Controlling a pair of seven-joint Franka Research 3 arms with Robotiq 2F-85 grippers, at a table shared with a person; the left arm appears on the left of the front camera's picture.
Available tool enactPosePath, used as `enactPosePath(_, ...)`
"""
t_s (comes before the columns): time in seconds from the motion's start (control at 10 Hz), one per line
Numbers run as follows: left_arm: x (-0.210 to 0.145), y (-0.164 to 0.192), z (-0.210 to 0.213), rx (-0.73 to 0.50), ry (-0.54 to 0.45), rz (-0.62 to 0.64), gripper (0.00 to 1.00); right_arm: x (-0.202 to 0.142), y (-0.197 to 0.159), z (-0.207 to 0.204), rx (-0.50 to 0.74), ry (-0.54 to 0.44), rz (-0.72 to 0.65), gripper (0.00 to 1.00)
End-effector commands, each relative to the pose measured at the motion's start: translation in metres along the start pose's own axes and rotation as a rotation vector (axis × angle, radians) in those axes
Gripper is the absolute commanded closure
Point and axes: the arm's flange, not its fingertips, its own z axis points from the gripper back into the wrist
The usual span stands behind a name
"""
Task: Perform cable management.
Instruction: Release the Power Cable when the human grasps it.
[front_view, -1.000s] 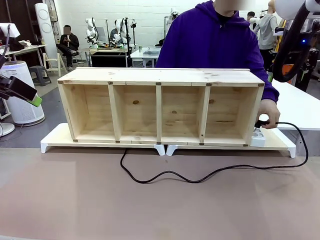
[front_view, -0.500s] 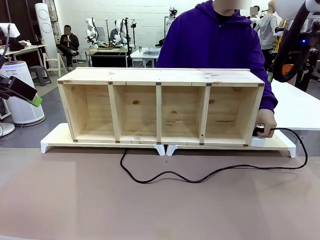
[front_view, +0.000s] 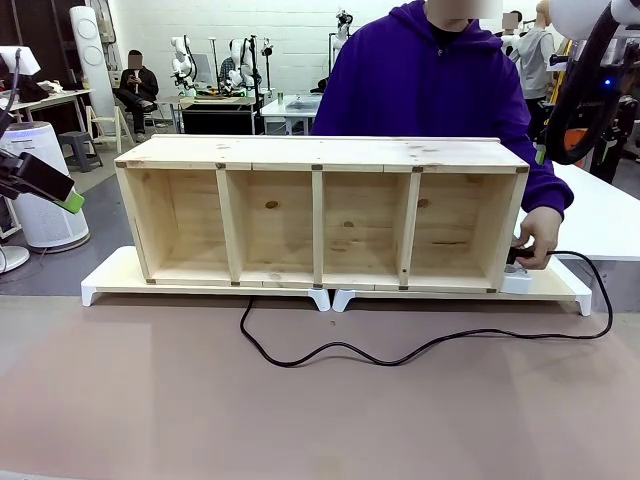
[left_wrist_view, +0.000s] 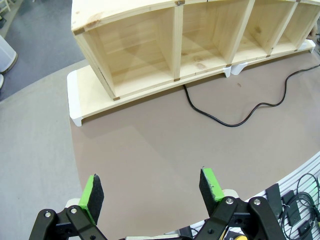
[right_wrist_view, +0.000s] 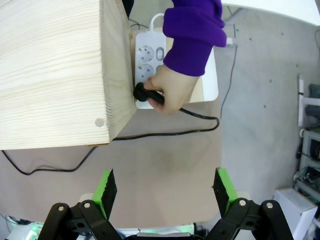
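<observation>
The cable (front_view: 400, 349) is a thin black cord. It comes out from under the wooden shelf (front_view: 320, 152) left of its middle, snakes right across the table and loops back to the shelf's right end. There a person's hand (right_wrist_view: 170, 92) holds its black plug (right_wrist_view: 144, 93) against a white power strip (right_wrist_view: 149, 55). My right gripper (right_wrist_view: 165, 190) hangs open above that spot, well clear of the cable (right_wrist_view: 200, 116). My left gripper (left_wrist_view: 151, 192) is open over the table's left front, far from the cable (left_wrist_view: 225, 122). One of its green pads (front_view: 70, 203) shows at the far left.
The four-compartment shelf stands on a long white-footed board (front_view: 110, 285). The person in a purple hoodie (front_view: 430, 90) stands behind it. The brown table top (front_view: 320, 420) lies bare in front of the cable. My right arm (front_view: 590, 90) rises at the upper right.
The person's hand shifted down and back a little at the shelf's right end with the plug, and the cable's right loop moved slightly. Both arms stayed still.
</observation>
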Motion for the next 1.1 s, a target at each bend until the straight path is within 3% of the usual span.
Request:
enactPosePath(0.0, 0.0012, 0.0005, -0.0003, -0.002, -0.007, 0.009, 0.00, -0.0003, -0.0007, -0.0009, 0.002, 0.006, -0.002, 0.00)
enactPosePath(1.0, 0.0012, 0.0005, -0.0003, -0.002, -0.007, 0.009, 0.00, -0.0003, -0.0007, -0.0009, 0.002, 0.006, -0.002, 0.00)
